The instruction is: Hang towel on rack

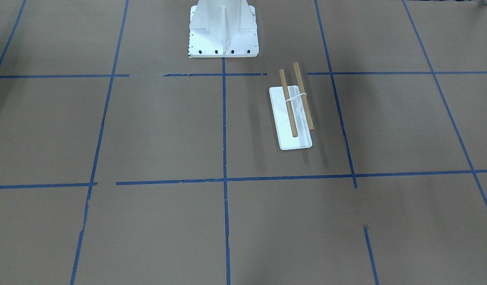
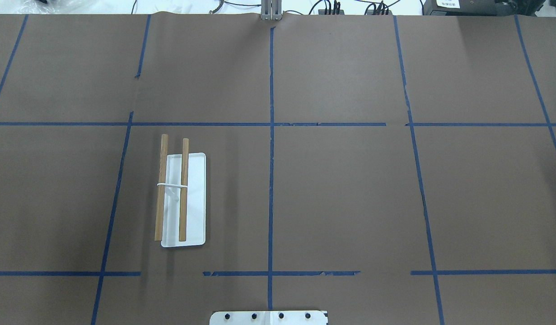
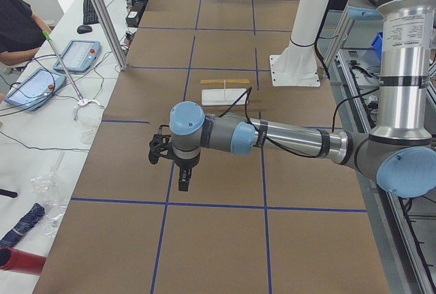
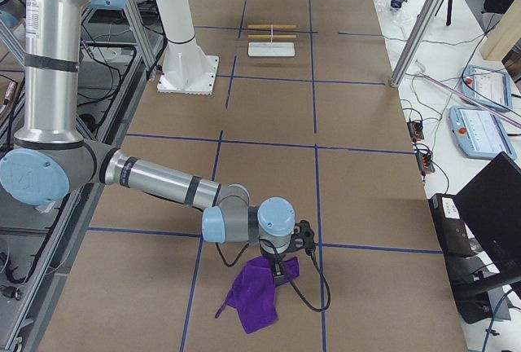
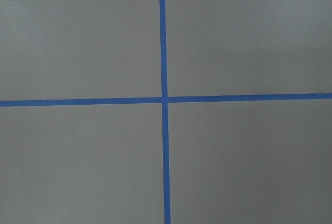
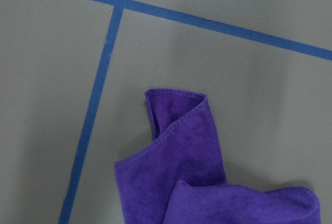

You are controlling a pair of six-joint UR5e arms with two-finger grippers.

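**Towel under my right arm, rack well apart on my left side**

Front-facing view: the rack [image 1: 294, 103] stands on the worktop [image 1: 148, 130] with nothing draped on it.
Overhead view: it sits in my left half, and its dowels run straight away from me.
Left side view: my left end effector [image 3: 184, 177] hangs over the worktop. It is the nearer one to the rack, but I cannot tell whether its fingers are apart or together.
Right side view: my right end effector [image 4: 279, 269] sits just over the crumpled purple towel [image 4: 254, 293], and again I cannot tell its state.
Right wrist view: the towel fills the lower frame and no fingers show.
I judge the right arm should pick up the towel, carry it leftward and lay it across the dowels' long axis.
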